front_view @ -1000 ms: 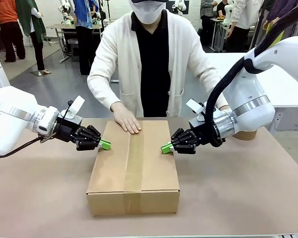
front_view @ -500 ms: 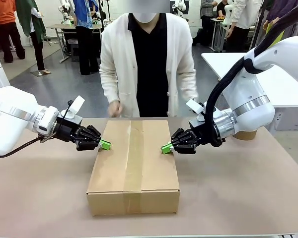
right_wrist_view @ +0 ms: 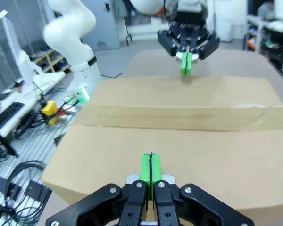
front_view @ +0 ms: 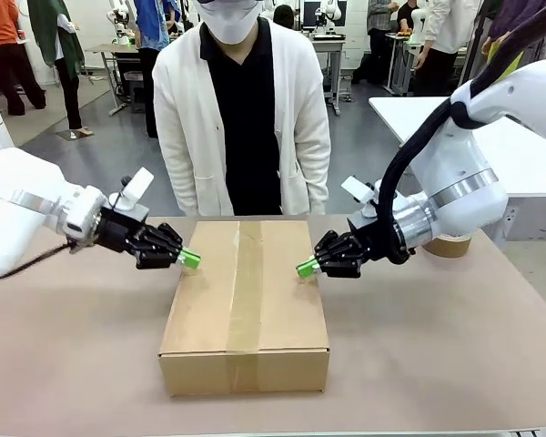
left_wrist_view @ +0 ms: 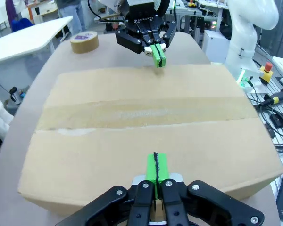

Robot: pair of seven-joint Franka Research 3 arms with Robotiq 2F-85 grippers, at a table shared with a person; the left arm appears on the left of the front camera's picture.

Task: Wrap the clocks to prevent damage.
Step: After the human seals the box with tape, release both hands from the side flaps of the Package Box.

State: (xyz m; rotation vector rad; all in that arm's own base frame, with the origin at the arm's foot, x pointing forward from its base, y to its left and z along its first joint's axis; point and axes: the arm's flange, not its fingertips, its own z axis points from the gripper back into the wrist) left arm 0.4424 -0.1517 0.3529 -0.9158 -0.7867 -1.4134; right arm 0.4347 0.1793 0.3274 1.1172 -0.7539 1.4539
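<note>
Box: taped cardboard box [front_view: 245, 305] lies between 2 grippers, long axis toward person.
Left gripper [front_view: 190, 259]: jaws together, at left top edge.
Right gripper [front_view: 307, 267]: jaws together, equally near.

Grey floor [front_view: 118, 155], white tables [front_view: 519, 155], seemingly shelving [right_wrist_view: 42, 63].

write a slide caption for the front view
Two shut grippers, left and right, flank a taped cardboard box.
</note>
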